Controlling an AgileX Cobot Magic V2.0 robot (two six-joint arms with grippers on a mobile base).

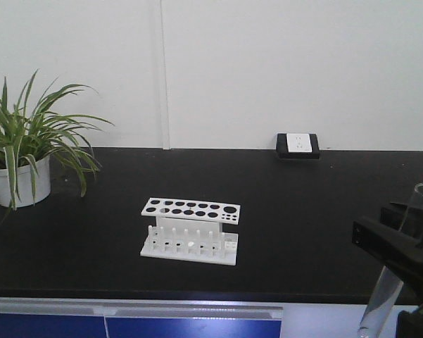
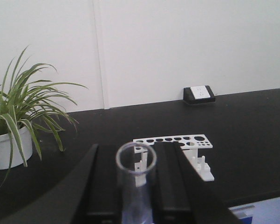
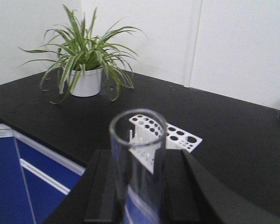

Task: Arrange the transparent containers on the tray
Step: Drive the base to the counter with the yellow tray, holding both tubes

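2 empty test tubes (image 2: 135,186) (image 3: 138,154) in claws (image 2: 136,161) (image 3: 138,163)

Lab setting, long black desk (image 1: 302,232) against plain white wall (image 1: 267,63), white test tube rack (image 1: 191,231) with round holes, clear glass test tube (image 3: 137,158), blue cabinet fronts (image 1: 190,328) below, wall socket (image 1: 298,144), potted plant (image 1: 21,151)

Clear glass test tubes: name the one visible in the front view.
The clear glass test tube in the right gripper, at that view's right edge; the tube in the left gripper appears only in its wrist view.
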